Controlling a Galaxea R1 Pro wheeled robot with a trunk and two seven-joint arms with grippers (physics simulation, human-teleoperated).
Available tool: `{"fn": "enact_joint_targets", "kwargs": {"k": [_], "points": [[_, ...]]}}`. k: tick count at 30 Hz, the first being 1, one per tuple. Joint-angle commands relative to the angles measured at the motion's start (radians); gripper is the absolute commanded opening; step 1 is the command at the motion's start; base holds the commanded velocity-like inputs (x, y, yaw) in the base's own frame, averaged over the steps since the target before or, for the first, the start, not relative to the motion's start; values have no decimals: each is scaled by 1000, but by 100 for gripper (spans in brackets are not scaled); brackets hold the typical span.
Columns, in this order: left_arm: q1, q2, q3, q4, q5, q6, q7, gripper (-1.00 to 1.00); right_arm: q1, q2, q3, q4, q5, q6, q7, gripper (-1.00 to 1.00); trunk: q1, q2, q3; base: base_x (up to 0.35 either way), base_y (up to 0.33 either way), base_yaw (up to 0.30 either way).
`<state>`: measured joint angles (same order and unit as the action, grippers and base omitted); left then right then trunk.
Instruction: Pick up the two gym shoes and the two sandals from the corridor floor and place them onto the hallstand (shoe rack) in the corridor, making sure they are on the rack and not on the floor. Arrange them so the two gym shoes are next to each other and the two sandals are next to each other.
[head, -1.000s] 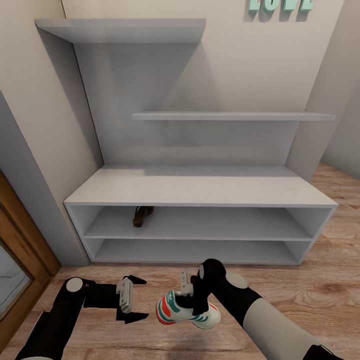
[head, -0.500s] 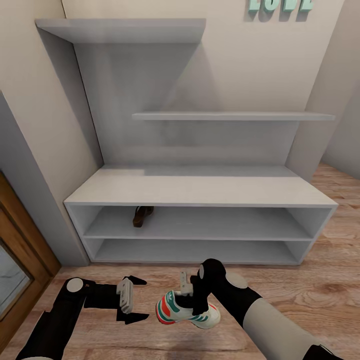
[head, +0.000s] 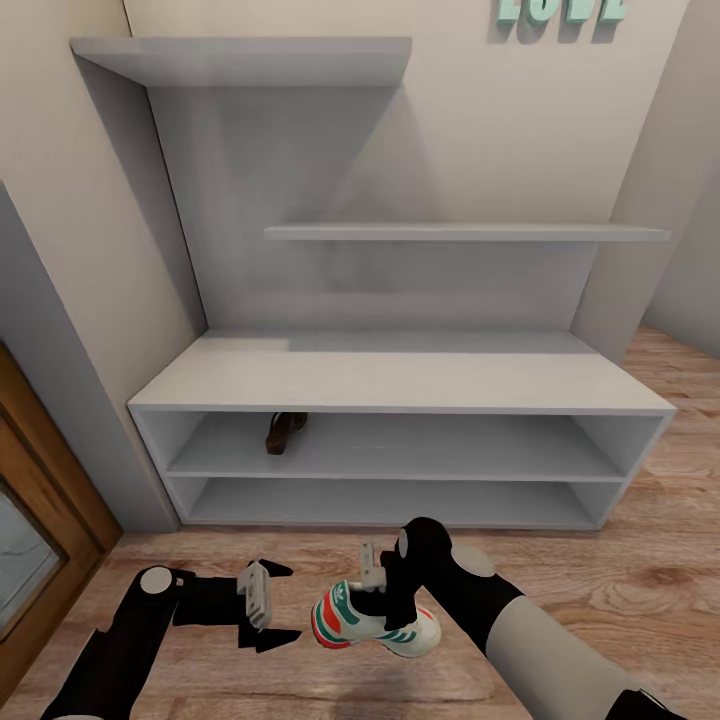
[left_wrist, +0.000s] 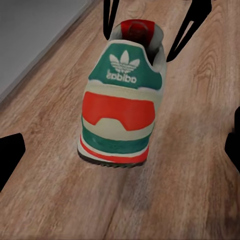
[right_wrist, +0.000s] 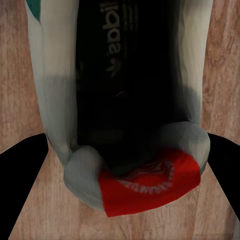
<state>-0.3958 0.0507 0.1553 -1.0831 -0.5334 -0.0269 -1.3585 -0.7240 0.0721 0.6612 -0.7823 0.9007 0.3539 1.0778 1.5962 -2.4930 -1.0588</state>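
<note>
One gym shoe (head: 352, 625), white with teal and red-orange stripes, hangs low over the corridor floor (head: 620, 570) in front of the hallstand (head: 400, 378). My right gripper (head: 385, 598) comes down from above and is shut on its heel collar. In the right wrist view the gym shoe (right_wrist: 120, 75) sits between the right gripper (right_wrist: 127, 136) fingers. My left gripper (head: 280, 602) stands open just left of the shoe, pointing at its heel. The left wrist view shows that heel (left_wrist: 122, 110) between the open left gripper (left_wrist: 125, 140) fingertips. One brown sandal (head: 285, 432) lies on the upper low shelf, left of centre.
A wooden door frame (head: 45, 480) and grey wall stand at the left. The hallstand's stepped wall shelves (head: 460, 232) hang above its flat top. Teal letters (head: 560, 10) are on the wall. Bare plank floor stretches to the right.
My left arm has moved slightly right and down, shifting the open left gripper a little. The right gripper and the gym shoe have not moved.
</note>
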Motion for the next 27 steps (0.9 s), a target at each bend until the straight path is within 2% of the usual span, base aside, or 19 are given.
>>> {"fn": "enact_joint_targets", "kwargs": {"k": [1,14,22,27], "points": [[0,0,0,1,1,0,4,100,0,0,0,0,0,0,1,-100,0,0,0,0,0,0],[0,-4,-2,3,3,0,18,100,0,0,0,0,-1,0,1,-100,0,0,0,0,0,0],[0,-32,-11,4,3,0,19,100,0,1,0,-1,-1,0,1,-100,0,0,0,0,0,0],[0,-41,-17,4,3,1,19,100,0,1,-1,-20,-2,0,1,-100,0,0,0,0,0,0]]}}
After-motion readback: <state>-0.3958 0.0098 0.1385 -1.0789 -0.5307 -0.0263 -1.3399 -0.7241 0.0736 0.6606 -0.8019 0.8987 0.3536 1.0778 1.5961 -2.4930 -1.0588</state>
